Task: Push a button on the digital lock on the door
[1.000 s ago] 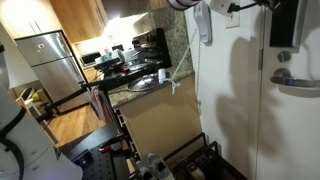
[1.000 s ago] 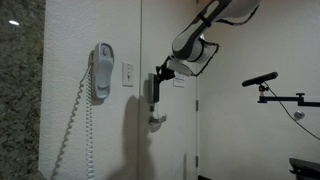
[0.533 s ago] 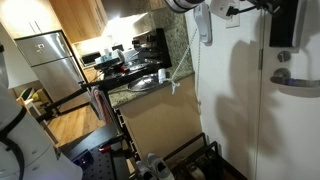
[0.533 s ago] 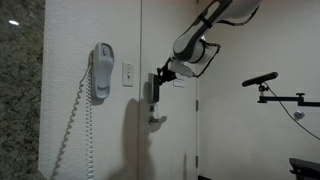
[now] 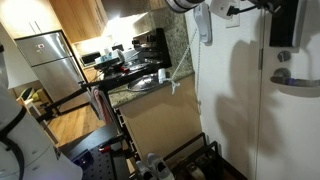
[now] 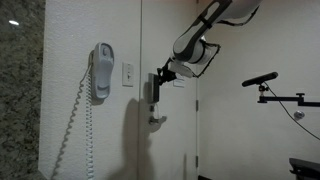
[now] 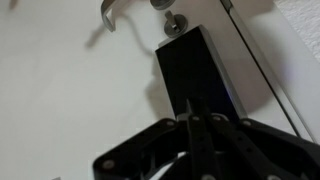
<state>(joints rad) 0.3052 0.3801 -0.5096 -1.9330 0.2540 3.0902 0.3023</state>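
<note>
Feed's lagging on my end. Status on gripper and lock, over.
Gripper shut, fingertips over the digital lock panel. Contact unconfirmed. Nothing in between; lever handle off the path.

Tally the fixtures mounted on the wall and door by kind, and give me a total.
Digital lock: 1
Lever handle: 1
Wall handset: 1
Switch plate: 1
Deadbolt thumb-turn: 1
Total: 5
</note>
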